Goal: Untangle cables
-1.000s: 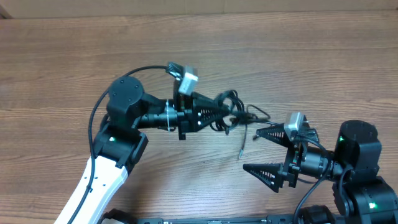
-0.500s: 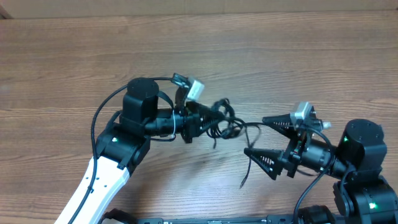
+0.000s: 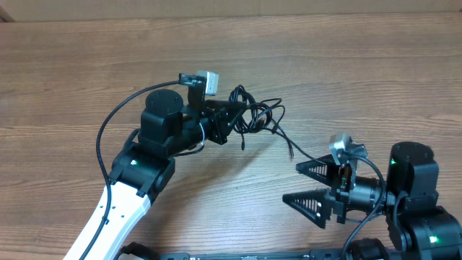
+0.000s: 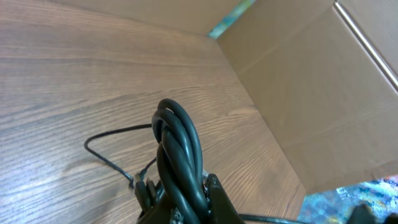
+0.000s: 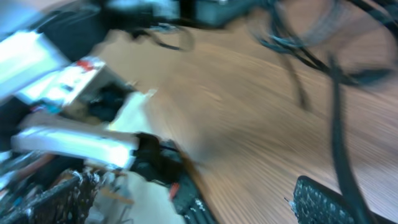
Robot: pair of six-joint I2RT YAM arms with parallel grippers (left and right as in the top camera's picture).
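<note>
Clamping the cables (image 3: 258,115) as a bunch, the left gripper (image 3: 240,120) is closed tight on several loops at once. The left wrist view shows coils (image 4: 177,149) rising out of the jaws, with one thin strand (image 4: 106,152) looping out in the air beside them. The bundle sits near the table's middle, raised well off the wood. One loose end (image 3: 289,150) hangs toward the right gripper (image 3: 307,186), which stands spread wide and empty, apart from the cord. Its wrist view is too blurred for detail.

The step in hand looks like pulling one cord free of the knot. To do it well, the right gripper should probably take that loose end near its tip and close fully on so thin a cord. It should then draw slowly away along the strand's own line, so loops slide out rather than cinch. The left serves best as a firm anchor, though gripping many loops may lock the tangle, and a regrip on fewer might help.
</note>
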